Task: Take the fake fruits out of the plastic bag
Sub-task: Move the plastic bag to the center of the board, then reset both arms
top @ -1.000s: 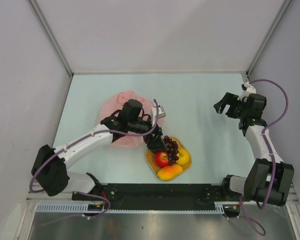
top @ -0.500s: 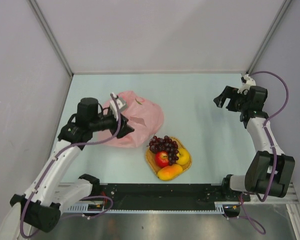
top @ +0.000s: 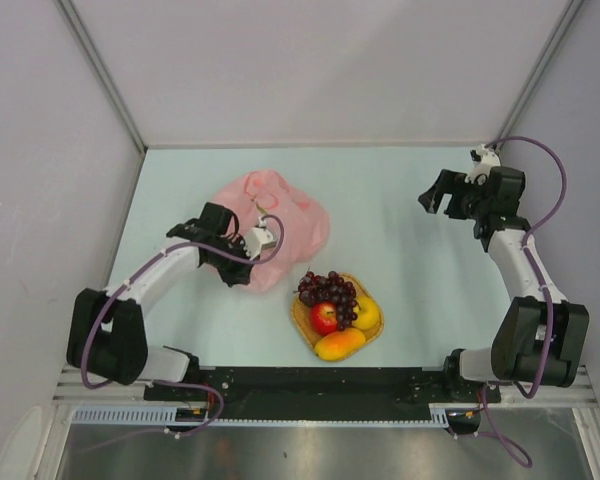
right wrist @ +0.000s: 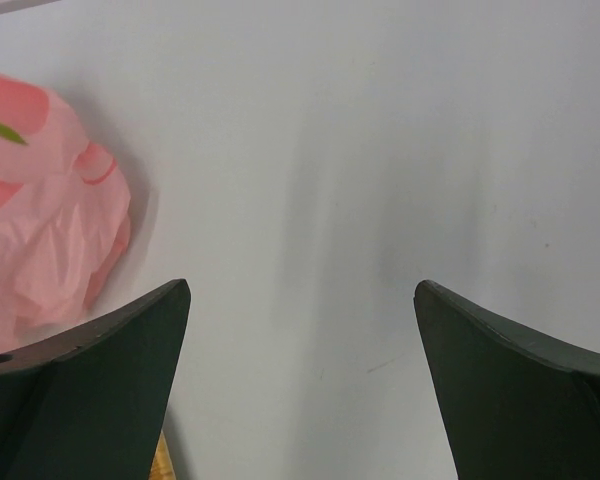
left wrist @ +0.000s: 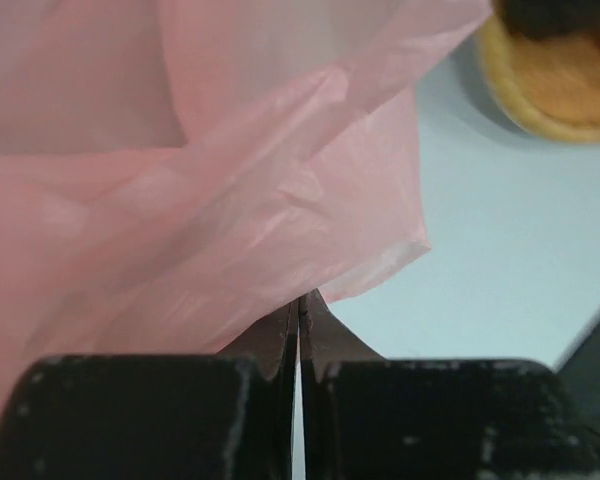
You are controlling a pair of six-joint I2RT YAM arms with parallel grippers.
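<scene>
Fake fruits (top: 335,312) sit heaped in the woven tray (top: 373,336) beside the pink plastic bag (top: 295,220); left jaws pinch its near edge, right jaws gape empty above the table (top: 400,250).

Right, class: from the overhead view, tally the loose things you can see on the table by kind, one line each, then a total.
Red apple: 1
Yellow round fruit: 1
Orange-yellow mango: 1
Dark purple grape bunch: 1
Pink plastic bag: 1
Woven tray: 1
Total in sight: 6
</scene>
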